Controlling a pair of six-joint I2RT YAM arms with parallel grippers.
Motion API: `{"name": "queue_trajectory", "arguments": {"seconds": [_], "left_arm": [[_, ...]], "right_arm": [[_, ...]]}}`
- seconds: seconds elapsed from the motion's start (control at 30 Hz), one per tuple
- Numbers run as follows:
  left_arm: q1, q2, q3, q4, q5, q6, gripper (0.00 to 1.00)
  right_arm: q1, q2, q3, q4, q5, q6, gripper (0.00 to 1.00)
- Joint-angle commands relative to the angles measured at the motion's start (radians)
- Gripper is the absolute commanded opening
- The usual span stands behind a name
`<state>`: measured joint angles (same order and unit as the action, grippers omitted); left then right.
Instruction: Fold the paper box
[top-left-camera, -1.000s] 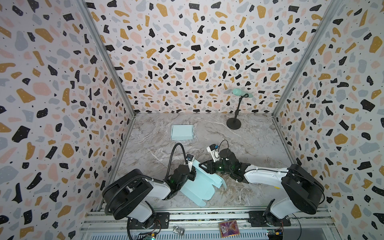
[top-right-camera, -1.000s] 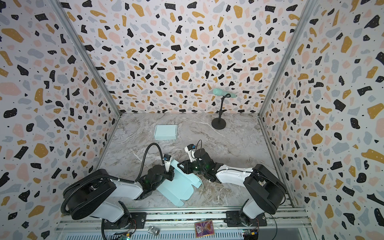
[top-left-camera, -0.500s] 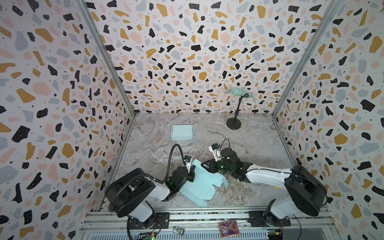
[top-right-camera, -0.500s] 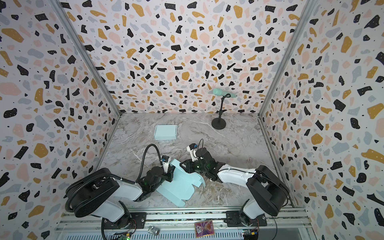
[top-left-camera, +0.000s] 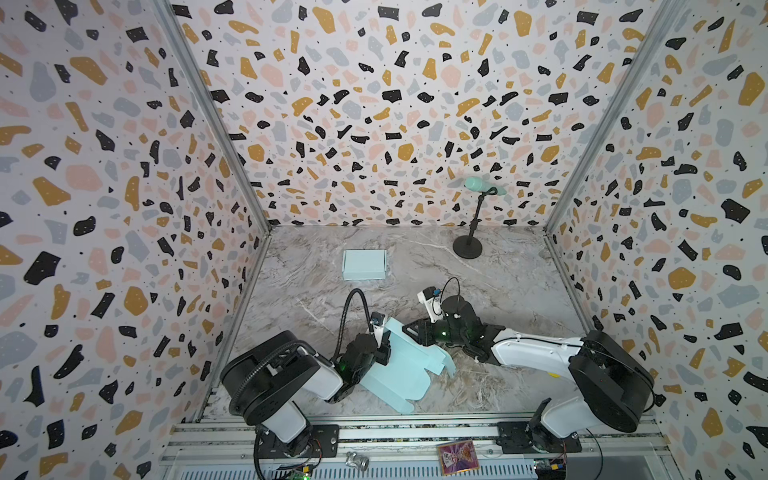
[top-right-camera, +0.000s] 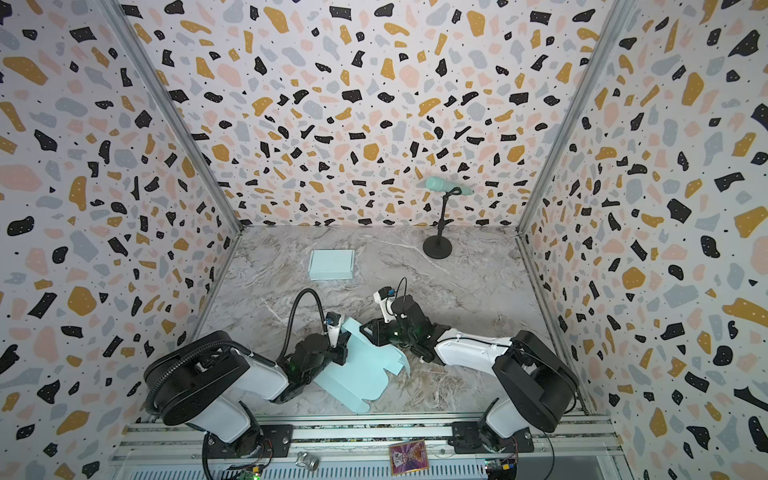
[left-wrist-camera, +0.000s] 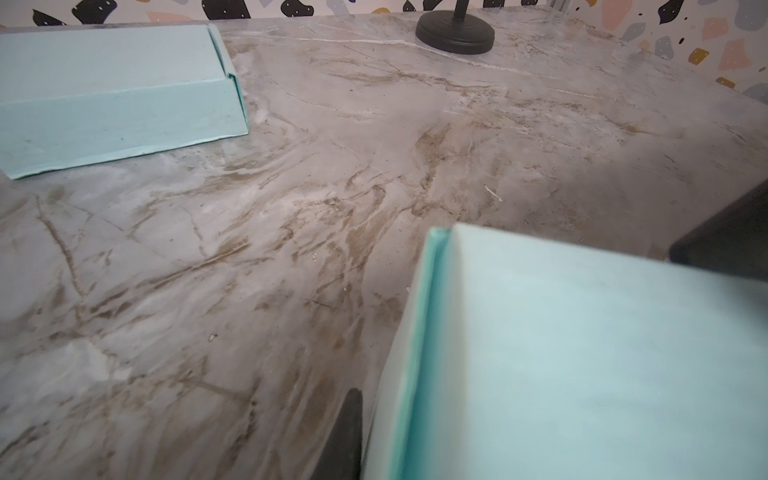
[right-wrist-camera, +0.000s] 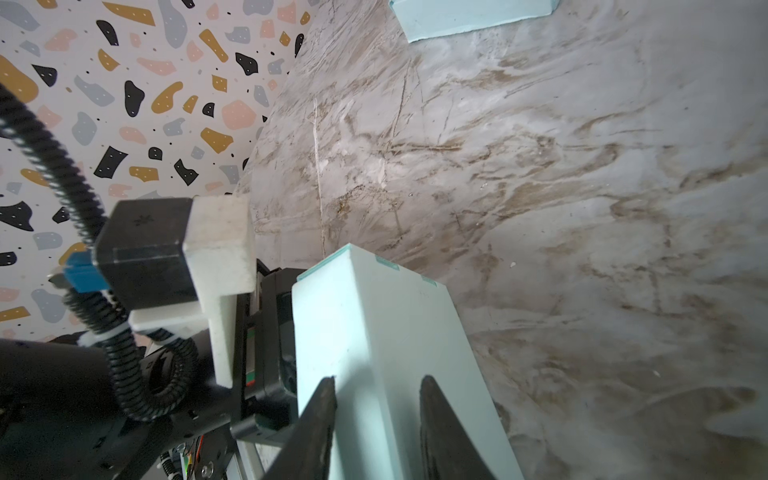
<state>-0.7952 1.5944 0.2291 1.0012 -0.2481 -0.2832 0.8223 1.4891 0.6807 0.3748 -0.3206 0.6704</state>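
little has moved since a second ago: the box (top-left-camera: 399, 374) (top-right-camera: 357, 374) keeps its place at the front middle of the bench (top-left-camera: 519, 291), its right flaps a touch further right, and both arms stay at its rear end. the box is pale blue and half made: its broad panel lies on the bench with loose flaps toward the front and right, while the walls at the left and rear are raised.

the left fingers (top-left-camera: 385, 350) (left-wrist-camera: 349, 436) sit at the left wall. in the left wrist view one of them lies against the outer face of that wall, and the box fills the near part of the picture. the other is hidden behind the panel, so they look pinched narrowly on the wall.

the right fingers (top-left-camera: 413, 332) (right-wrist-camera: 320, 428) reach in from the right to the rear wall. in the right wrist view they stand partly apart over the wall's ridge, with pale card showing between them. whether they squeeze it or only rest over it i cannot tell. the same view shows the left arm's camera (right-wrist-camera: 145, 253) just beside the wall.

a folded box (top-left-camera: 364, 264) (top-right-camera: 331, 264) (left-wrist-camera: 112, 91) of the same colour lies shut at the rear left of the bench, well apart from both arms. a black stand (top-left-camera: 468, 249) (top-right-camera: 437, 249) with a mint piece on top stands at the rear right.
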Motion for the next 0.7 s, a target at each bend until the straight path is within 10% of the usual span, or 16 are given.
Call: {"name": "queue_trajectory", "arguments": {"seconds": [0.0,0.67], "left_arm": [[-0.002,0.019,0.006,0.062,-0.012,-0.001,0.18],[-0.003,-0.117,-0.027,0.014,-0.022,-0.029,0.13]], "right_arm": [[0.012,0.004,-0.001,-0.047,0.019,0.002,0.35],[0.026,-0.111,0.071,-0.168,0.062,-0.062,0.38]]}}
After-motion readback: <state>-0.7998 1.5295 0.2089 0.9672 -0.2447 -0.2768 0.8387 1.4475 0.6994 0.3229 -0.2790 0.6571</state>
